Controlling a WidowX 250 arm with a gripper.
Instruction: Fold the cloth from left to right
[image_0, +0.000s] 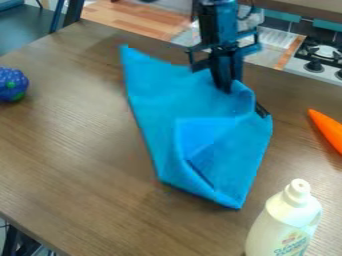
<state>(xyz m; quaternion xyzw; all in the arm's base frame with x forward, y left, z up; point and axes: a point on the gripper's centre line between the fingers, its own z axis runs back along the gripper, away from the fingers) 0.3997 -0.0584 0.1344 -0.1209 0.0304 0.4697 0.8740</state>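
Across the middle of the frame lies the blue cloth (150, 82) on the brown table (80, 165), one corner pointing to the upper left, another towards the bottom, with a creased, folded flap in its lower half. The gripper (230, 86) hangs down from the top, right of centre, touching the cloth where its upper right part bulges up; I cannot tell how far open it is or whether it grips the fabric. A white bottle (284, 215) stands at lower right, a tapered orange object (327, 129) lies at the right edge, and a bumpy blue ball (11, 84) sits at the left edge.
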